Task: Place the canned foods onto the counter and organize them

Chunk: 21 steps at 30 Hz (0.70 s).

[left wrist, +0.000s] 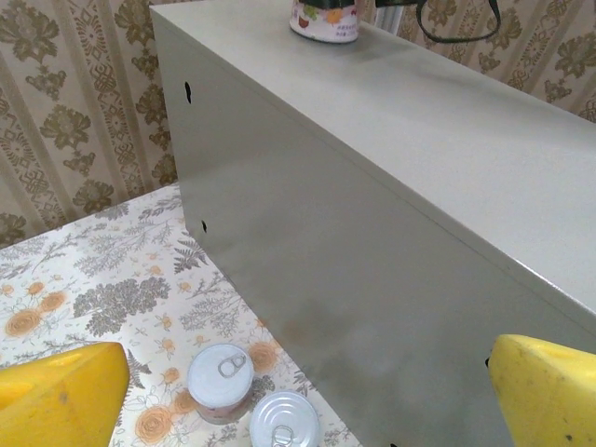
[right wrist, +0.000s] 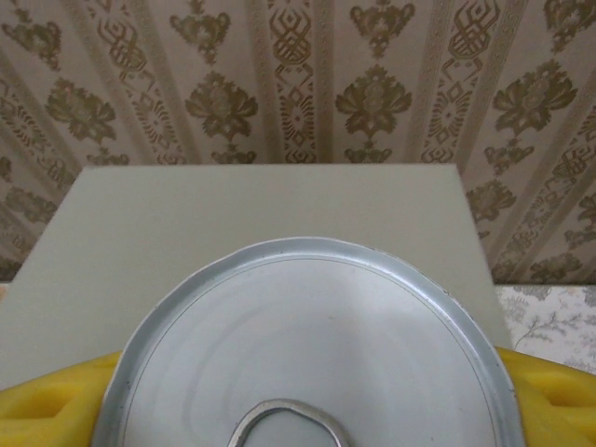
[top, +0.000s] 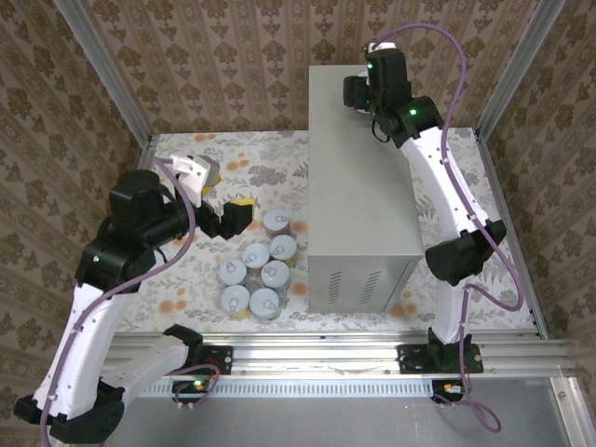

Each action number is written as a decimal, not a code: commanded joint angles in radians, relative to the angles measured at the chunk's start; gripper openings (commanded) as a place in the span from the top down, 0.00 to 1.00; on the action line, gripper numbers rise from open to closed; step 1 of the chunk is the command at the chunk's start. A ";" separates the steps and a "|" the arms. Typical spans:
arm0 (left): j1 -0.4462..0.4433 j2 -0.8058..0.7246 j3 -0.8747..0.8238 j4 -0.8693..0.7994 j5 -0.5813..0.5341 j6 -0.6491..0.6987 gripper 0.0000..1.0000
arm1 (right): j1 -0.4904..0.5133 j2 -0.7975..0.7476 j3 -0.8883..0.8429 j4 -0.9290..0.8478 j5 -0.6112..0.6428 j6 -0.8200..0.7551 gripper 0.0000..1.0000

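Left wrist | can (left wrist: 324, 23) on counter (left wrist: 447, 140) | pink label, writing unreadable

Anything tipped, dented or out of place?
Nothing stands out. Seven silver-lidded tins stand upright beside the grey metal box; one pink-labelled tin sits on its far end between pads of the right gripper.

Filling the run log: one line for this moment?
left gripper open above floor cans | right gripper around can on counter, grip unclear

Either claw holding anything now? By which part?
Right claw grips a can by opposite sides; the can stands on the counter. Left claw is open, holding nothing.
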 commanded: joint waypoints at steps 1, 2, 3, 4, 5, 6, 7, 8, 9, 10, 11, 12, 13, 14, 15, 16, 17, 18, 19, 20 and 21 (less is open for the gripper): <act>0.006 0.001 -0.016 0.034 0.022 0.010 0.00 | -0.026 0.072 0.097 0.025 -0.081 -0.021 0.28; 0.006 0.000 -0.019 0.037 0.022 0.007 0.00 | -0.033 0.095 0.132 0.006 -0.085 -0.022 0.28; 0.007 0.001 -0.022 0.038 0.022 0.006 0.00 | -0.039 0.117 0.165 -0.008 -0.095 -0.023 0.27; 0.007 0.001 -0.024 0.040 0.023 0.005 0.00 | -0.044 0.132 0.189 -0.017 -0.107 -0.023 0.27; 0.007 0.001 -0.027 0.041 0.022 0.003 0.00 | -0.048 0.145 0.209 -0.022 -0.126 -0.025 0.26; 0.007 0.001 -0.029 0.043 0.022 0.002 0.00 | -0.050 0.155 0.219 -0.022 -0.136 -0.027 0.26; 0.006 0.002 -0.031 0.045 0.022 0.001 0.00 | -0.053 0.161 0.225 -0.020 -0.145 -0.028 0.25; 0.007 0.003 -0.033 0.046 0.022 0.000 0.00 | -0.054 0.167 0.229 -0.018 -0.153 -0.030 0.25; 0.006 0.001 -0.035 0.047 0.022 -0.002 0.00 | -0.054 0.172 0.232 -0.018 -0.154 -0.031 0.24; 0.007 0.003 -0.037 0.050 0.022 -0.003 0.00 | -0.056 0.176 0.233 -0.017 -0.156 -0.032 0.24; 0.006 0.003 -0.039 0.050 0.023 -0.003 0.00 | -0.056 0.181 0.232 -0.017 -0.156 -0.034 0.24; 0.006 0.003 -0.041 0.051 0.024 -0.005 0.00 | -0.057 0.184 0.233 -0.018 -0.153 -0.035 0.24; 0.006 0.002 -0.041 0.053 0.024 -0.005 0.00 | -0.057 0.187 0.234 -0.019 -0.153 -0.039 0.23; 0.007 0.002 -0.041 0.053 0.024 -0.006 0.00 | -0.057 0.190 0.238 -0.022 -0.153 -0.041 0.21; 0.007 0.002 -0.040 0.054 0.024 -0.006 0.00 | -0.057 0.191 0.239 -0.027 -0.151 -0.044 0.19; 0.007 0.003 -0.042 0.054 0.025 -0.008 0.00 | -0.058 0.192 0.238 -0.029 -0.151 -0.046 0.17; 0.007 0.003 -0.044 0.057 0.025 -0.008 0.00 | -0.058 0.190 0.239 -0.031 -0.151 -0.049 0.15; 0.007 0.004 -0.044 0.059 0.025 -0.011 0.00 | -0.057 0.189 0.238 -0.030 -0.151 -0.049 0.13; 0.006 0.004 -0.046 0.061 0.026 -0.012 0.00 | -0.058 0.187 0.239 -0.030 -0.152 -0.052 0.12; 0.007 0.006 -0.047 0.064 0.027 -0.015 0.00 | -0.059 0.185 0.239 -0.030 -0.152 -0.054 0.10; 0.007 0.007 -0.048 0.065 0.029 -0.016 0.00 | -0.057 0.181 0.240 -0.026 -0.151 -0.057 0.08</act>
